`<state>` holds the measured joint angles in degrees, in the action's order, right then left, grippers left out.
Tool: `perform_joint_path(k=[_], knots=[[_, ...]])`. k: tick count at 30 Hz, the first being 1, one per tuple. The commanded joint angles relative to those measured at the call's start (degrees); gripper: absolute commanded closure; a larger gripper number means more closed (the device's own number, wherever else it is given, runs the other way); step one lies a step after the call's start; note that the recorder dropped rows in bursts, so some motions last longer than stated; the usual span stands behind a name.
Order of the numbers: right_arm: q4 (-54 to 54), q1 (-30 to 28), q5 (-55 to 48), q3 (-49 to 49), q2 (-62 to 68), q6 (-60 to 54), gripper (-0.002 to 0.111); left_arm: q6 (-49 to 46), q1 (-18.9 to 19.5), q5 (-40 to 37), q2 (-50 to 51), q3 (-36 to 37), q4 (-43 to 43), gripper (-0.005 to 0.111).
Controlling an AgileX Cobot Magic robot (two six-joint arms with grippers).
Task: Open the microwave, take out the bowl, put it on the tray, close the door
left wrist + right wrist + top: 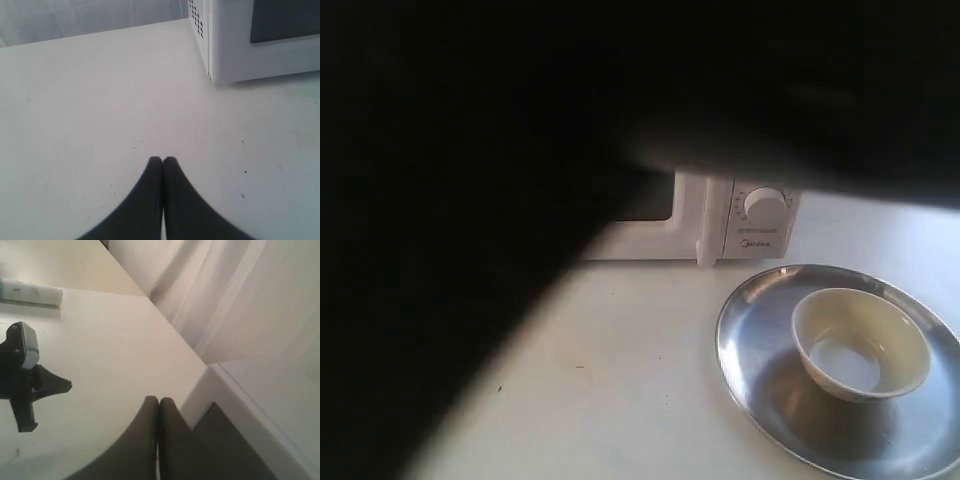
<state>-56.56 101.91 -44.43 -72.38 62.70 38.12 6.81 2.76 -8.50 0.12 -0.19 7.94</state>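
A white table (620, 350) carries the scene, backed by pale draped fabric (225, 295). In the exterior view a large dark, blurred mass (470, 150) lies close to the lens and hides the whole upper and left field, so neither arm can be made out there. The left gripper (162, 161) hangs low over bare tabletop, its two black fingers pressed together with nothing between them, pointing past the near corner of the microwave (235, 45), from which it stands well apart. The right gripper (159, 401) is likewise closed and empty, held over a pale flat surface beside a white edge with a dark panel; what that edge belongs to cannot be told. The microwave shows a round white dial (765, 203) on its control panel, and the door (645, 238) sits flush against the body, its vertical bar handle (704, 225) just beside the panel. In front and to the right lies the tray (760, 340), a shiny round metal plate, with the cream-white bowl (860, 345) standing upright on it, right of its centre. The right wrist view also shows the left gripper, held above the table, and a white tube (30, 291) lying on the pale surface.
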Motion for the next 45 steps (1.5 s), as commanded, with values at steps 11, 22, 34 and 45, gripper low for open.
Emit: perform_joint_path(k=[11,22,34,45], knots=[[1.5,1.7,-25.4,19.6,-19.9,8.1,0.108,0.3,0.0,0.0,-0.1,0.2,-0.2,0.107],[-4.2,1.5,-25.5,20.4,-21.2,13.3,0.108,0.3,0.0,0.0,-0.1,0.2,-0.2,0.107],[-16.1,0.3,-25.5,23.1,-24.6,24.3,0.108,0.3,0.0,0.0,-0.1,0.2,-0.2,0.107],[-21.2,-9.7,-13.1,37.0,-35.9,30.0,0.108,0.3,0.0,0.0,-0.1,0.2,-0.2,0.107]])
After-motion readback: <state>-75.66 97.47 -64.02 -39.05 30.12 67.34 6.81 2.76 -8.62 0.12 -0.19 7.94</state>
